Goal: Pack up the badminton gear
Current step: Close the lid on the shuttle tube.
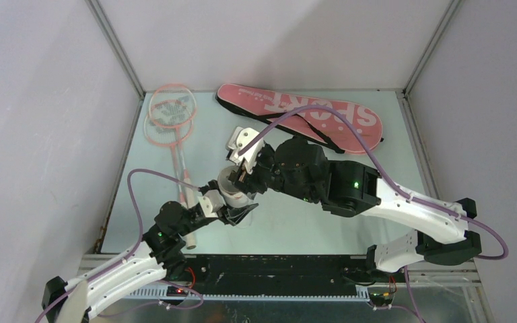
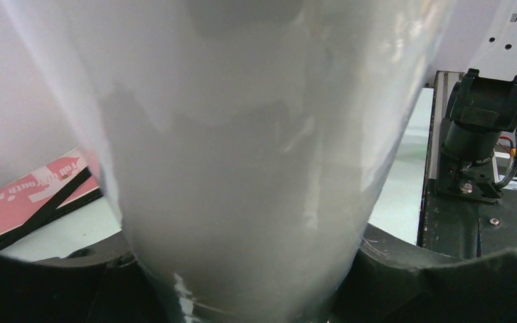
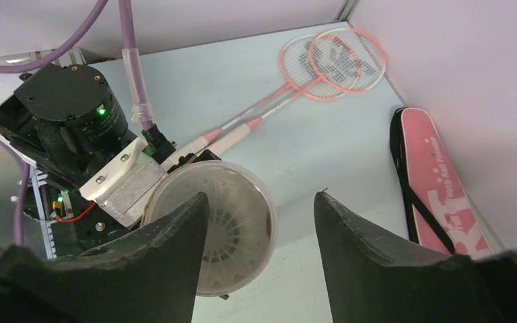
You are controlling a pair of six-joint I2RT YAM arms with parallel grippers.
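Rackets (image 1: 169, 114): pink frames, white strings with dark print, white handles. Bag (image 1: 303, 111): pink, white "SPORT" lettering and dots, black strap. Tube (image 2: 242, 168): milky translucent white; shuttlecock (image 3: 232, 229) inside white. Tabletop (image 1: 296, 219) pale mint. Cables (image 3: 129, 27) purple.

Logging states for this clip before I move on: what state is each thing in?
White tube, held roughly upright, mouth uncapped.
Left hand, shut on the tube.
Right hand, open, above the tube's mouth.
Shuttlecock, inside the tube.
Two pink rackets, lying flat, heads overlapping.
Pink SPORT bag, lying flat; zip state cannot be told.
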